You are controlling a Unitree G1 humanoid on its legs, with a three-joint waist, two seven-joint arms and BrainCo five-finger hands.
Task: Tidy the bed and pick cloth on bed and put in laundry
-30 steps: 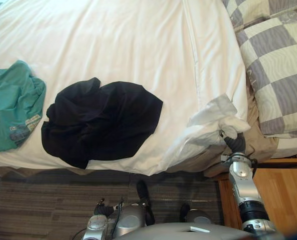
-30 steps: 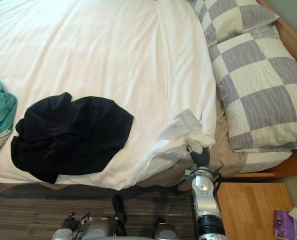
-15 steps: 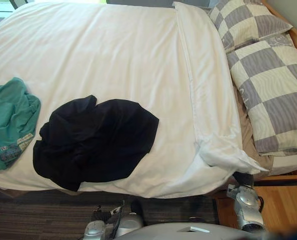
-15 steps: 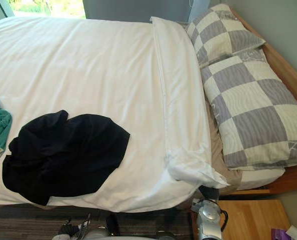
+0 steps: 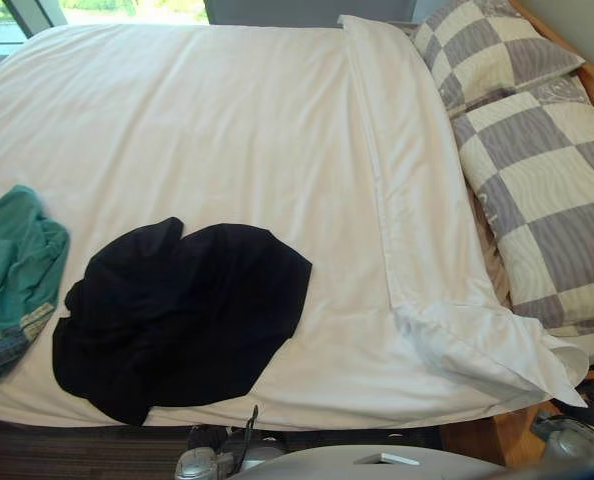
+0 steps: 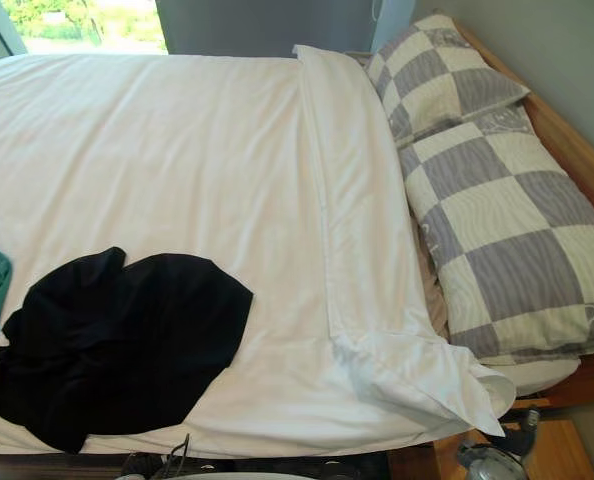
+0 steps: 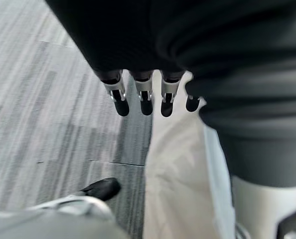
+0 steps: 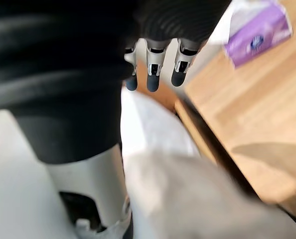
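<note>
blk cloth (image 5: 177, 305) on bed (image 5: 227, 120) | L hand (image 7: 144, 97), R hand (image 8: 153, 74): fingers straight

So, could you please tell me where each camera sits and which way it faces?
Left eye view: on the head, looking down at the white duvet, black garment, teal garment and checked pillows; right arm at lower right.
Right eye view: beside it, sharing that same scene.
Left wrist view: along the open left hand, down at grey carpet.
Right wrist view: along the open right hand, towards a wooden bedside table and a purple pack.
</note>
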